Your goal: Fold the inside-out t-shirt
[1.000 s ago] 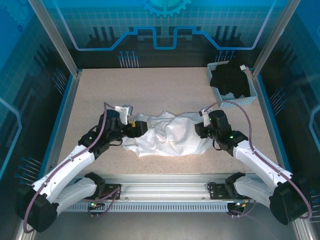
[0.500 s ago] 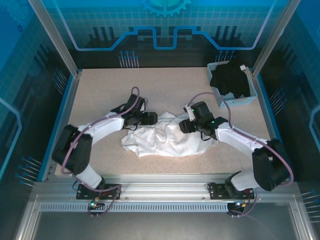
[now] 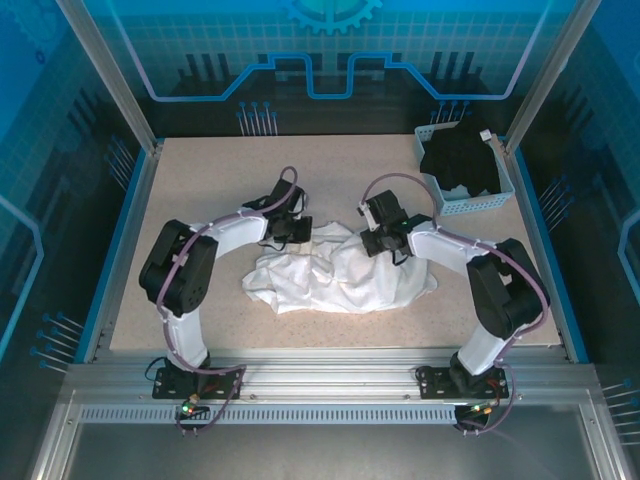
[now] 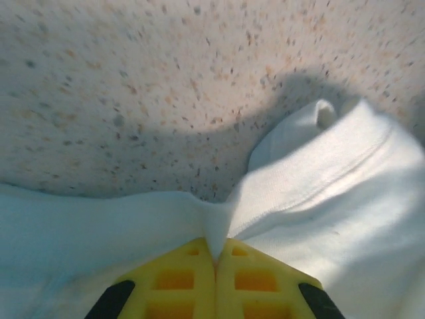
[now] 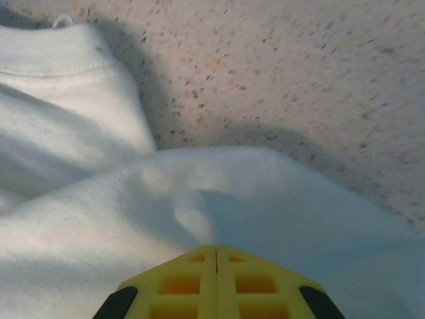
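Observation:
The inside-out t-shirt (image 3: pixel 335 275) lies crumpled in a white heap at the middle of the table. My left gripper (image 3: pixel 291 232) sits at the heap's far left edge, and in the left wrist view its yellow jaws (image 4: pixel 214 256) are shut on a pinched fold of the white cloth (image 4: pixel 319 193). Over the heap's far middle, my right gripper (image 3: pixel 383 240) has its jaws (image 5: pixel 216 256) closed on a small raised pleat of the t-shirt (image 5: pixel 99 219). Both arms reach far out over the table.
A light blue basket (image 3: pixel 466 168) holding a black garment (image 3: pixel 462 160) stands at the far right corner. Speckled tabletop (image 3: pixel 220 180) lies bare beyond and left of the shirt. Blue side walls border the table.
Both arms have moved inward and down to the heap's far edge. Both grippers have closed on the cloth.

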Controlling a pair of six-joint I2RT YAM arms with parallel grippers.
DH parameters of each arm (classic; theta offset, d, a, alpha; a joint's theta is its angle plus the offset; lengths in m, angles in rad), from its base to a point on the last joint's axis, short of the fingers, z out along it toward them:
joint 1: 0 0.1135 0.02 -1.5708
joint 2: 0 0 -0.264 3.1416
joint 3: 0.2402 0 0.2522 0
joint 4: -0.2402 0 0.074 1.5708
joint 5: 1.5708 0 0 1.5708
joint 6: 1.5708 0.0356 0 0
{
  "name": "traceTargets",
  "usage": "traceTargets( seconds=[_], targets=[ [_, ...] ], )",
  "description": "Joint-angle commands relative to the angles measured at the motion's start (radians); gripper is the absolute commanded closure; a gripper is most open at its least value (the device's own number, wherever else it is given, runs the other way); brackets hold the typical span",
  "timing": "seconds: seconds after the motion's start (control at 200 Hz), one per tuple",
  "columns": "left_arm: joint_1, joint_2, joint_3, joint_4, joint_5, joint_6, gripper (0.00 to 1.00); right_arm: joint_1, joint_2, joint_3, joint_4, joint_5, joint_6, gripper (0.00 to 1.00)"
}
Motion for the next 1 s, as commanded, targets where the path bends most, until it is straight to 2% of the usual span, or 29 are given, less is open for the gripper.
traceTargets(
  seconds=[0.0, 0.19, 0.37, 0.49, 0.56, 0.59, 0.665, 0.735, 0.79, 0.89, 0.995],
  targets=[
    [0.044, -0.196, -0.024, 0.066, -0.026, 0.003, 1.00, -0.030, -0.166, 0.022, 0.026, 0.045, -0.066, 1.00],
    [0.096, -0.495, -0.079, 0.180, 0.008, -0.033, 1.00, -0.083, -0.476, 0.015, 0.119, -0.017, -0.127, 1.00],
    [0.105, -0.808, -0.162, 0.274, -0.035, -0.061, 1.00, -0.108, -0.767, -0.030, 0.165, -0.050, -0.142, 1.00],
    [0.105, -0.981, -0.297, 0.287, -0.034, -0.094, 1.00, -0.110, -0.917, -0.142, 0.124, -0.077, -0.076, 1.00],
    [0.105, -1.057, -0.395, 0.249, 0.001, -0.113, 1.00, -0.108, -0.983, -0.278, 0.108, -0.119, 0.009, 1.00],
    [0.105, -1.081, -0.447, 0.230, 0.023, -0.124, 1.00, -0.107, -1.005, -0.333, 0.100, -0.145, 0.043, 0.96],
    [0.104, -1.120, -0.578, 0.189, 0.077, -0.169, 0.94, -0.093, -1.044, -0.473, 0.081, -0.167, 0.132, 0.81],
    [0.102, -1.136, -0.700, 0.180, 0.141, -0.232, 0.89, -0.077, -1.071, -0.591, 0.076, -0.162, 0.197, 0.73],
    [0.101, -1.152, -0.771, 0.170, 0.176, -0.260, 0.82, -0.069, -1.090, -0.629, 0.079, -0.161, 0.220, 0.69],
    [0.101, -1.196, -0.812, 0.111, 0.127, -0.259, 0.62, -0.045, -1.095, -0.652, 0.134, -0.163, 0.226, 0.61],
    [0.099, -1.185, -0.780, 0.087, 0.047, -0.238, 0.46, -0.007, -0.970, -0.615, 0.217, -0.208, 0.211, 0.55]
  ],
)
